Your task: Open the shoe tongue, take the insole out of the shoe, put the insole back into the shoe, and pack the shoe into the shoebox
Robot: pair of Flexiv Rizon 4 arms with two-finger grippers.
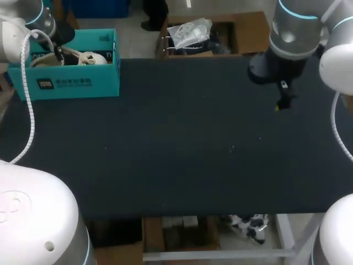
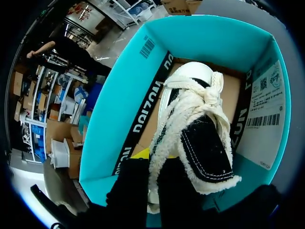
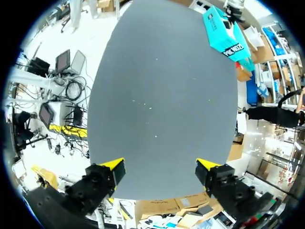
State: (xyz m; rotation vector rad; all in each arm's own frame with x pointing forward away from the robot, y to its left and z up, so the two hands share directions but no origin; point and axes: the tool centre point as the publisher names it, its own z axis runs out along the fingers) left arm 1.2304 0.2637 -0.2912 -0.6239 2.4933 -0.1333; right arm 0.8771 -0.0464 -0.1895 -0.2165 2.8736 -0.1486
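A teal shoebox stands open at the table's back left corner. Inside it lies the shoe, white-soled with a black upper and a cream fringed edge, toe pointing away from my left gripper. My left gripper reaches down into the box and is shut on the shoe's fringed side edge, which runs between its dark fingers. The insole is not visible. My right gripper hangs open above the table's back right, its yellow tips wide apart with nothing between them. The shoebox shows far ahead of it.
The dark tabletop stretches from the shoebox to the right gripper and down to the front edge. The box sits close to the table's back and left edges.
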